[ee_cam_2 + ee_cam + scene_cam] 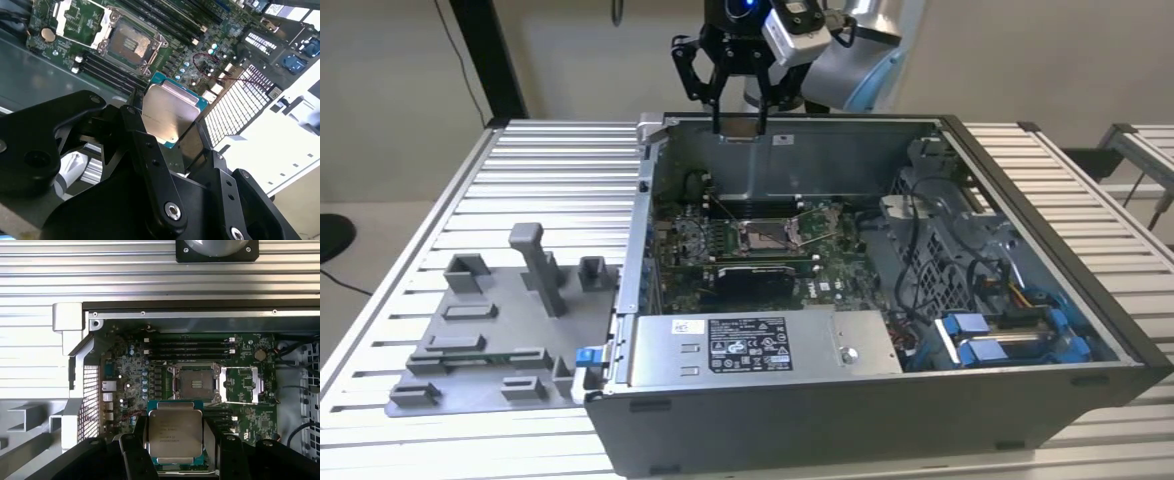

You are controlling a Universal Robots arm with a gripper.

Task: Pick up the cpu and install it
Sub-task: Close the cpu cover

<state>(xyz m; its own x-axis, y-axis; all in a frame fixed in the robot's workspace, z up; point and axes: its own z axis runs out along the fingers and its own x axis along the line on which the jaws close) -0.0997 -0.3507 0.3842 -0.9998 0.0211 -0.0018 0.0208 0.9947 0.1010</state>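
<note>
First wrist view: gripper (176,442) closed on cpu (175,430), pinching opposite edges, metal lid toward camera, chip held above motherboard (125,380). Beyond: open socket (195,385), load plate (240,384) flipped aside. Judgement: keep chip level, square to socket, descend slowly, no sliding across contacts.
</note>
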